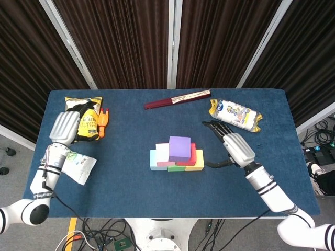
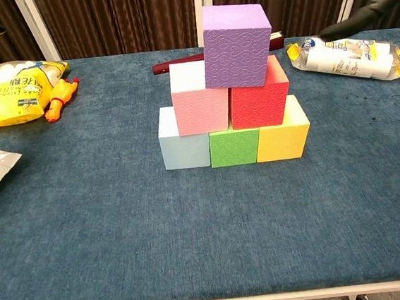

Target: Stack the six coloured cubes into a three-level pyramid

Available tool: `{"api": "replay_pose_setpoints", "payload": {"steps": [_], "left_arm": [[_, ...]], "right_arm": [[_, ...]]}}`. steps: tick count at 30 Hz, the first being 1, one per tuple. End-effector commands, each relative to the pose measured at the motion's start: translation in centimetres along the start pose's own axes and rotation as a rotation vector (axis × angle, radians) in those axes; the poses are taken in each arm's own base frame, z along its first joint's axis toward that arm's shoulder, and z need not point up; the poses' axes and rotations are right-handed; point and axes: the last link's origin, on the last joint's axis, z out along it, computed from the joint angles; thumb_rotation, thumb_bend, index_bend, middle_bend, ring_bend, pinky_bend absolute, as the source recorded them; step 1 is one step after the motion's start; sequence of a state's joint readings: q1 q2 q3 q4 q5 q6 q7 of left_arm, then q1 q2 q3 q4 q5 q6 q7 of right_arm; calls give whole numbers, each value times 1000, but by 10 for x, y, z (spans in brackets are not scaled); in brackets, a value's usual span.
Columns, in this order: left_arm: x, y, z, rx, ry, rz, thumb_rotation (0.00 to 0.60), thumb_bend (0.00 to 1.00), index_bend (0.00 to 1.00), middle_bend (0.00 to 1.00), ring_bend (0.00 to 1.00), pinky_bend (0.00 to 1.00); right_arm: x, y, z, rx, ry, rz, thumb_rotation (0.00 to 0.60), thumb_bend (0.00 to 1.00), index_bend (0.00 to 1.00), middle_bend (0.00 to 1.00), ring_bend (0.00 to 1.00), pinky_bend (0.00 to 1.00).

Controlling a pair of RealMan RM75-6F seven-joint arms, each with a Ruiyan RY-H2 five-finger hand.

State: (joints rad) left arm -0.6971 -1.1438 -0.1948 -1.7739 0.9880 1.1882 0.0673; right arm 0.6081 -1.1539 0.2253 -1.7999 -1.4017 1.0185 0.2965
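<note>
A three-level pyramid of cubes stands mid-table. Its bottom row is a light blue cube (image 2: 183, 146), a green cube (image 2: 234, 147) and a yellow cube (image 2: 283, 135). A pink cube (image 2: 199, 100) and a red cube (image 2: 260, 97) sit on them, and a purple cube (image 2: 237, 45) (image 1: 179, 148) tops the stack. My right hand (image 1: 233, 147) hovers open just right of the pyramid, fingers spread, touching nothing. My left hand (image 1: 65, 127) hangs open over the table's left edge, above the snack bags.
A yellow chip bag (image 1: 82, 116) and an orange toy (image 1: 102, 121) lie at the left back, a white packet (image 1: 78, 165) at the left front. A dark red folded fan (image 1: 177, 99) lies at the back, a white-and-yellow snack pack (image 1: 236, 114) at the back right.
</note>
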Motion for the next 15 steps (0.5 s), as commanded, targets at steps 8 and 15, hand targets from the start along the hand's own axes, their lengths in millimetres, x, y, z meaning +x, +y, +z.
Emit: {"api": "replay_pose_setpoints", "payload": {"steps": [8, 15], "left_arm": [[-6, -4, -2, -10, -27, -25, 600, 120, 187, 228, 180, 298], [-6, -5, -4, -20, -30, -39, 600, 120, 187, 226, 180, 298]], "right_arm": [[-29, -20, 38, 21, -35, 40, 600, 0, 0, 113, 0, 0], [-35, -24, 41, 33, -38, 31, 600, 12, 0, 158, 0, 0]]}}
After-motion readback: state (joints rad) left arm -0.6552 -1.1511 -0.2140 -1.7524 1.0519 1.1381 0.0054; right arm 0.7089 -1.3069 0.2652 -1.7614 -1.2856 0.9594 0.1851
